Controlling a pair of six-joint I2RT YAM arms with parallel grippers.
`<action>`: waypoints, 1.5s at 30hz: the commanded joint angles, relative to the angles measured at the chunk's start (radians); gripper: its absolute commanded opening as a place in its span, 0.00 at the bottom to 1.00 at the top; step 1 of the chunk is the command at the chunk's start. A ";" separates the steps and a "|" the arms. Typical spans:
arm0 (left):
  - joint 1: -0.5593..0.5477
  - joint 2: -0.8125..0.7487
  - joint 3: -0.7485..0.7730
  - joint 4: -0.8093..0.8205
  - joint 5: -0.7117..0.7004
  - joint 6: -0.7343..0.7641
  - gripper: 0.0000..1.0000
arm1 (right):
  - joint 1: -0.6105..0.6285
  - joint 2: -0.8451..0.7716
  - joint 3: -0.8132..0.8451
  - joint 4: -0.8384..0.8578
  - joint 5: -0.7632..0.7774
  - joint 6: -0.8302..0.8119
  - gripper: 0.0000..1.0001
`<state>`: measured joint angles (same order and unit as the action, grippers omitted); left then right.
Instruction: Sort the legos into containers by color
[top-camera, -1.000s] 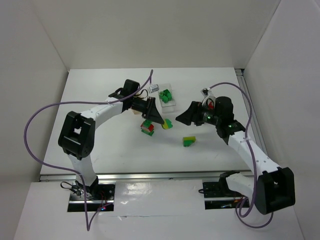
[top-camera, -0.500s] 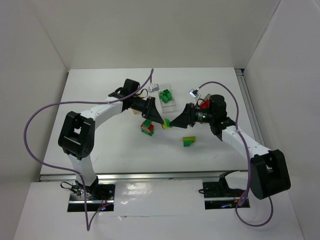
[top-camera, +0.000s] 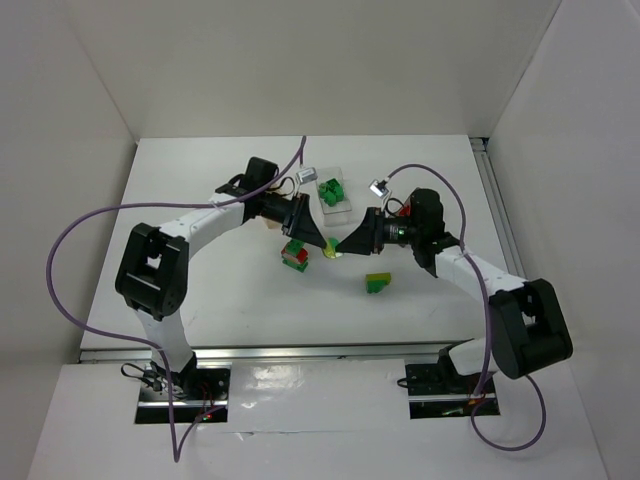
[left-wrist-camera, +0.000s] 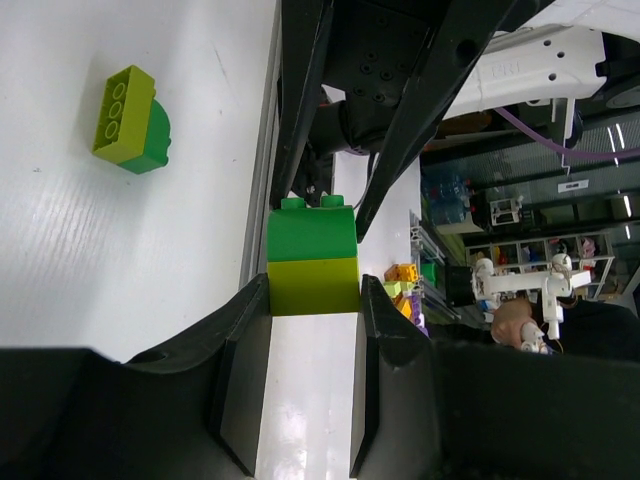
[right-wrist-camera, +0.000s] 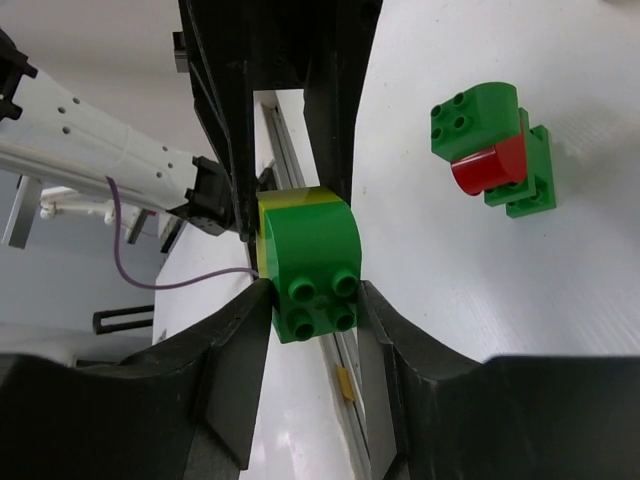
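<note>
A two-colour lego stack (top-camera: 333, 249) hangs between both grippers above the table's middle. My left gripper (left-wrist-camera: 313, 300) is shut on its yellow-green brick (left-wrist-camera: 313, 286), and the green brick (left-wrist-camera: 311, 232) sticks out beyond the fingertips. My right gripper (right-wrist-camera: 312, 300) is shut on that green brick (right-wrist-camera: 312, 265), studs facing the camera, with a yellow-green edge (right-wrist-camera: 285, 200) behind it. In the top view the left gripper (top-camera: 318, 242) and right gripper (top-camera: 344, 246) meet tip to tip. The clear container (top-camera: 338, 207) at the back holds green legos (top-camera: 332, 188).
A red-and-green stack (top-camera: 295, 255) lies just left of the grippers, also seen as the red-and-green stack (right-wrist-camera: 490, 150) from the right wrist. A green and yellow-green stack (top-camera: 378, 283) lies nearer right, and shows again as the stack (left-wrist-camera: 132, 120). Something red (top-camera: 406, 208) peeks out behind the right arm.
My right gripper has swung left to the held stack and closed on its green brick. The left arm and its grip have stayed put.
</note>
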<state>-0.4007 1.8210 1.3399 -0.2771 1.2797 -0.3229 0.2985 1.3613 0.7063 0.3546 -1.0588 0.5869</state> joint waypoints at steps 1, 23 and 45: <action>-0.003 -0.045 0.028 0.018 0.041 0.045 0.00 | 0.007 -0.002 0.005 0.133 -0.036 0.033 0.45; -0.012 -0.063 0.028 0.009 0.061 0.073 0.00 | 0.015 0.026 -0.037 0.228 -0.067 0.085 0.47; 0.043 -0.063 0.028 0.012 0.043 0.070 0.00 | -0.136 -0.089 -0.206 0.357 -0.055 0.223 0.19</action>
<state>-0.3870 1.8019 1.3415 -0.2920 1.2854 -0.2836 0.1860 1.3231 0.5167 0.7238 -1.1339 0.8242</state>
